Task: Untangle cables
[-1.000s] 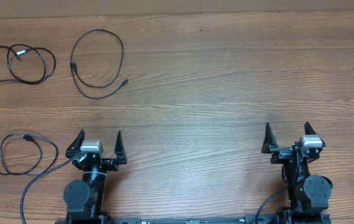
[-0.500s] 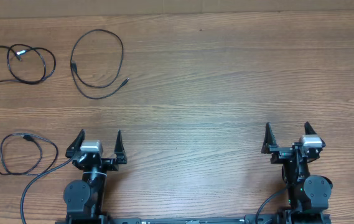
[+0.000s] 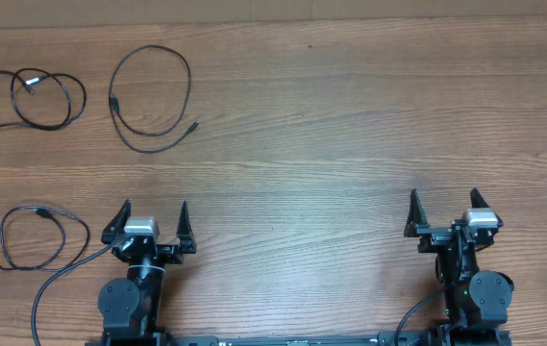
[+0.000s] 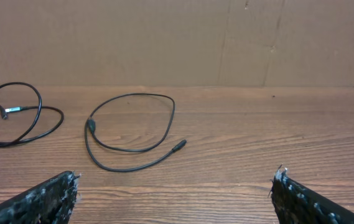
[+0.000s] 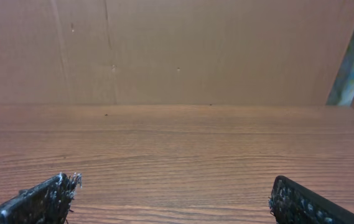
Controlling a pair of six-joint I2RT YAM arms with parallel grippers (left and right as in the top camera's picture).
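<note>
Left gripper [image 3: 153, 211], jaws wide, is nearer the cables [image 3: 111, 99]: all lie ahead and to its left. Right gripper [image 3: 444, 200], equally wide, sits well apart.

Three cables are lying on the left part of the table [image 3: 350, 144]. Two are sitting toward the far edge: the corner cable [image 3: 31, 81] at the far left, and the looped cable [image 3: 111, 99] just to its right, not touching it. The near cable [image 3: 40, 211] is lying by the near edge, just left of the left gripper [image 3: 154, 206] and well apart from the other two. The right gripper [image 3: 444, 194] is sitting at the near right. A wall [image 4: 164, 37] is standing behind the table's far edge.
</note>
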